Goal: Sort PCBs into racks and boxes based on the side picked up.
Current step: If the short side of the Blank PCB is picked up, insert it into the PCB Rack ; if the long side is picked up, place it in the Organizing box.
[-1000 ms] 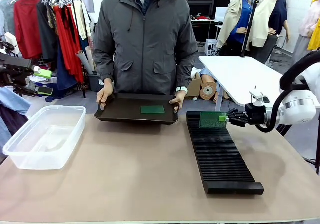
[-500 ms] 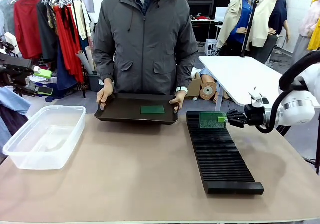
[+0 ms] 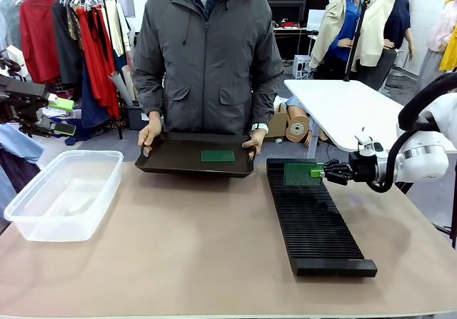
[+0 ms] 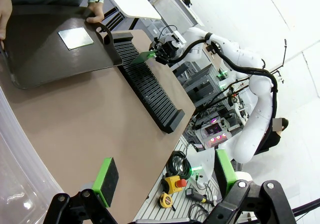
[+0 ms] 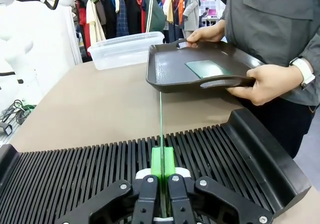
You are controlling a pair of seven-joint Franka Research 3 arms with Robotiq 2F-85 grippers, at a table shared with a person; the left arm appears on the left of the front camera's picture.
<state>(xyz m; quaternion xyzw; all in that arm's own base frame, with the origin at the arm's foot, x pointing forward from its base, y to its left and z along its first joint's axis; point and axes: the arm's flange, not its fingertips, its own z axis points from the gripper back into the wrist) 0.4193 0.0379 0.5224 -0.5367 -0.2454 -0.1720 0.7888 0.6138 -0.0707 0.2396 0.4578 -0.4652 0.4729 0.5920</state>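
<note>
**Right gripper (image 3: 318,170) clamps a PCB (image 3: 300,174) at the far end of the rack (image 3: 318,226)**

The right arm reaches in from the side, its fingers closed on one edge of the green circuit board. The board stands upright and crosswise to the long black rack, with its lower edge down among the slots nearest the person. Whether it is fully seated in a slot cannot be told. In the right wrist view the board shows edge-on as a thin green line rising between the two green pads.

A second PCB (image 3: 218,155) lies flat in the shallow black tray (image 3: 171,156) — the person holds that tray by its handles with both hands, one hand (image 3: 149,133) at the left end and the other hand (image 3: 255,139) at the right end, just beside the rack's far end.

The clear plastic tub (image 3: 64,190) sits on the table's left side, well apart from the rack. The left gripper (image 4: 165,176) hangs off the table's left edge above the tub — its fingers are spread wide, nothing between them.
</note>
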